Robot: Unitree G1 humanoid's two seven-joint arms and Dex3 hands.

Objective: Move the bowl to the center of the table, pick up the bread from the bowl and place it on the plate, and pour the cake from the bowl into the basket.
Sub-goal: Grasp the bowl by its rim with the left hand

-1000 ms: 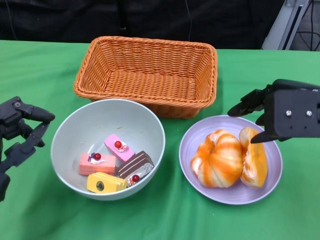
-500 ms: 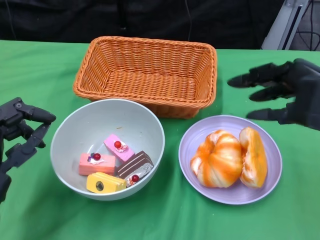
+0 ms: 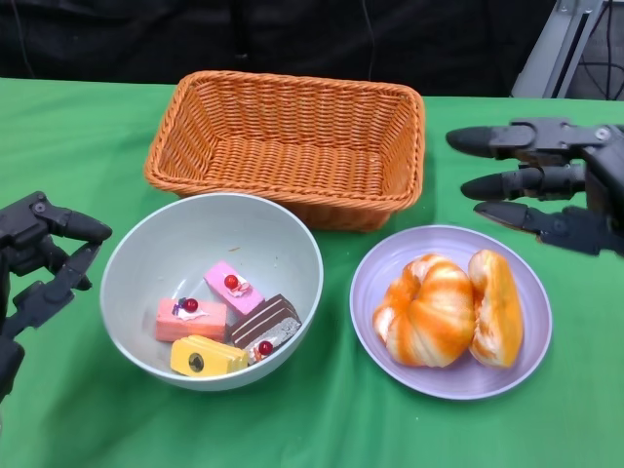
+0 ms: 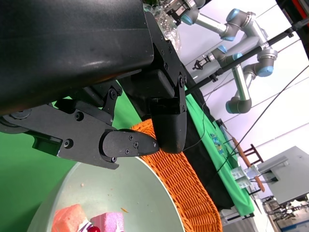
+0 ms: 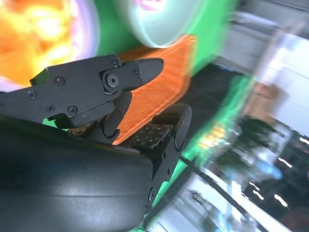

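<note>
Head view: bread (image 3: 449, 310) on plate (image 3: 375, 270), long axis front-back; left hand (image 3: 39, 263), right hand (image 3: 556, 185) both released, empty.

A green cloth (image 3: 322, 429) covers the table before a black backdrop (image 3: 292, 34).

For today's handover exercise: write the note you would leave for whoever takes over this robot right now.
Left hand: closed, holding nothing, beside the bowl.
Right hand: open, fingers spread, above the table beyond the plate, holding nothing.
Bowl: in front of the basket, with four cake pieces inside.
Bread: both pieces on the plate.
Done: bread moved to the plate.
Left: pour the cake into the basket, which has nothing in it.
</note>
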